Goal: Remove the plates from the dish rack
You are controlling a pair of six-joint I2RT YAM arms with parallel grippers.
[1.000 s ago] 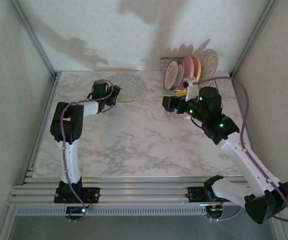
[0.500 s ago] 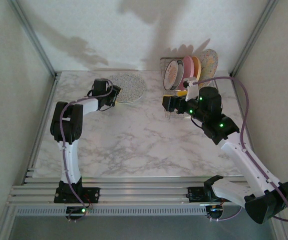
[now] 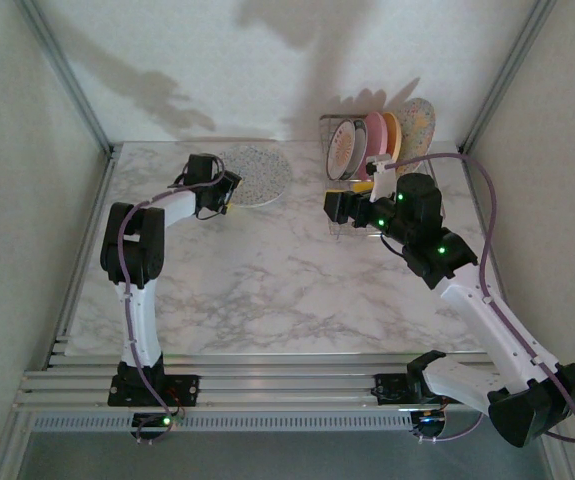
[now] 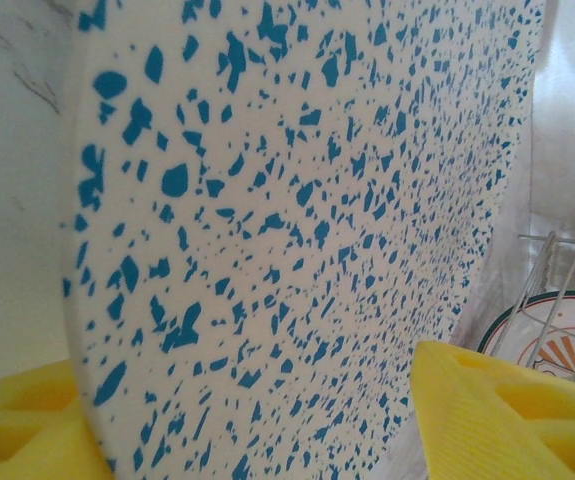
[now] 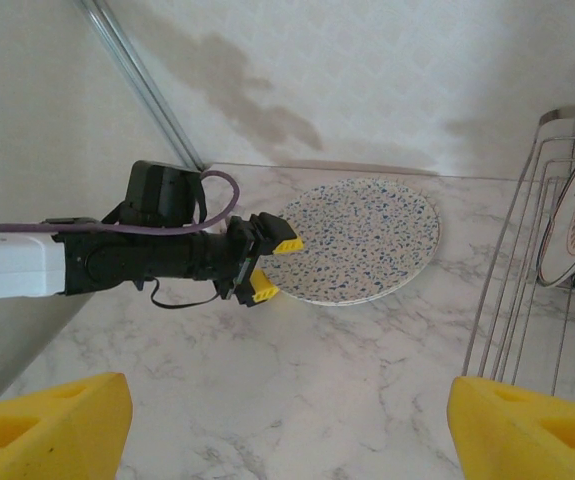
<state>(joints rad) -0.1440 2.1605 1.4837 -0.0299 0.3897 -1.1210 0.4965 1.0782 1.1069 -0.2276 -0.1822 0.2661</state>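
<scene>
While the plate lies flat, left pincer straddles its rim, jaws parted. Right pincer gapes wide, empty.

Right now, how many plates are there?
6: two white plates, pink plate, orange plate, speckled plate standing in the dish rack; blue-speckled plate flat on the table. Others may hide.

Marble table: speckled plate flat far-centre; dish rack far right.
</scene>
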